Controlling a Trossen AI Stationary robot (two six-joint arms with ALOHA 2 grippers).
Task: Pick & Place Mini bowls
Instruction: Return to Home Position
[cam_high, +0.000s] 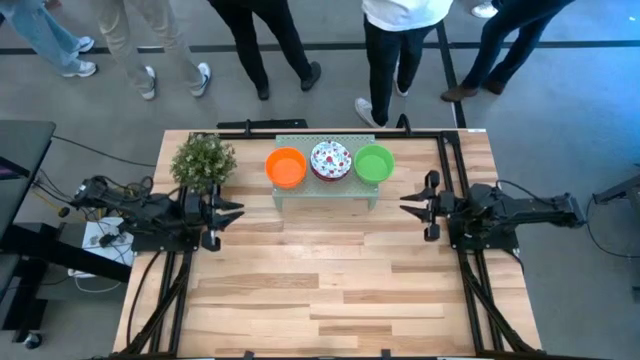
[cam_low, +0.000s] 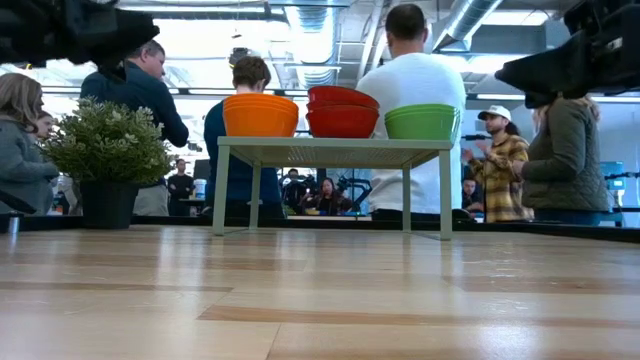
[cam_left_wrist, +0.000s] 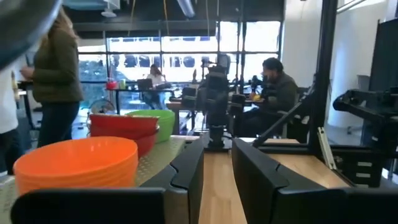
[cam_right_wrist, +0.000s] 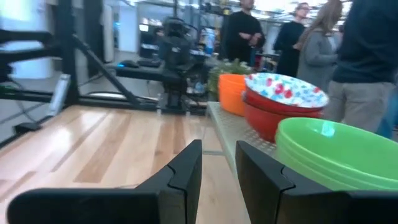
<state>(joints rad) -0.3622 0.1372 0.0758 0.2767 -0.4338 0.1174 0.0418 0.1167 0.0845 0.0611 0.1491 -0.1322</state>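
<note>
The left jaws, at the tip of the left arm (cam_high: 150, 215), are released with a narrow gap between them and grasp nothing; they sit at the counter's 9 o'clock side, raised off the wood and pointing toward 3 o'clock. The right jaws, on the right arm (cam_high: 510, 212), are likewise slightly parted and empty, at the 3 o'clock side and pointing toward 9 o'clock, so the two face each other well apart across the bare middle of the light wooden counter (cam_high: 320, 285). Neither touches any bowl. At 12 o'clock stands the pale green mesh rack (cam_high: 325, 196) on thin legs, and all the mini bowls rest on top of it in three stacks set in a row. The stack of plain orange round bowls (cam_high: 286, 167) is at the rack's 9 o'clock end. The stack of red bowls with white, red-speckled insides (cam_high: 331, 160) is in the middle. The stack of plain bright green bowls (cam_high: 374, 163) is at the 3 o'clock end. Neighbouring stacks stand just beside each other. The bushy green potted plant (cam_high: 204, 158) stands on the counter just beside the rack at its 9 o'clock end. Beyond the counter's 12 o'clock edge, several people (cam_high: 400, 50) stand on the grey floor.
</note>
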